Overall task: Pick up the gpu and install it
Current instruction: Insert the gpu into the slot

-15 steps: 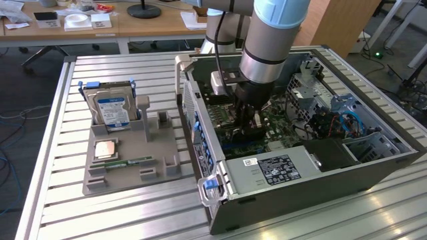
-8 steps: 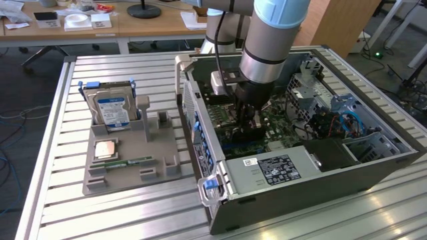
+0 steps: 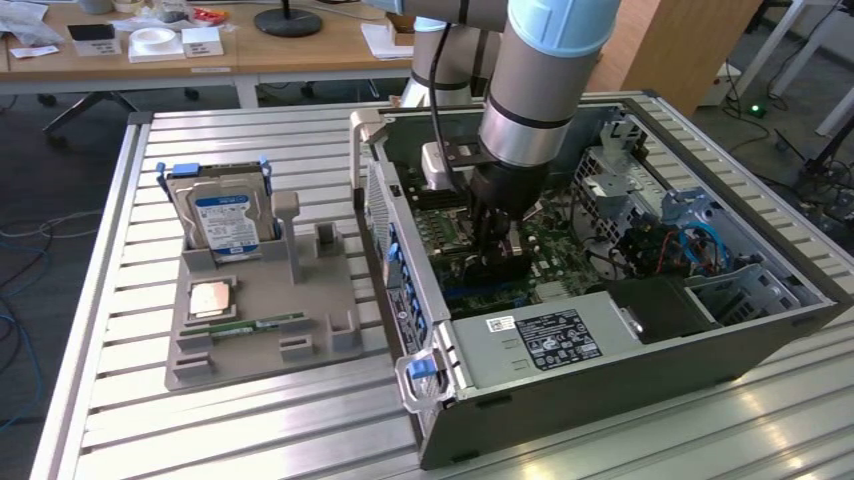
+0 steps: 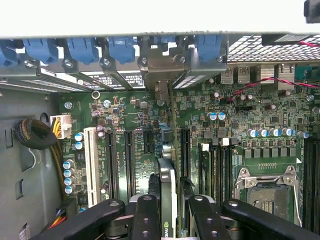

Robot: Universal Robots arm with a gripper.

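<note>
Right, I'm down inside the computer case now, and the gripper has its fingers pinching the gpu edge-on, one pad on each flat face. From the wrist view the card runs straight out ahead of the fingertips, its silver bracket far forward against the rear slot wall, under the blue clips. Beneath the fingers lies the motherboard, with the long black expansion slots just beside the card's lower edge; I can't tell whether it's seated or only hovering. I judge the card light and stiff but fragile: squeeze the board's flat faces near the top edge, not the components. Off beyond the case, the hard drive stands in its grey tray.
</note>
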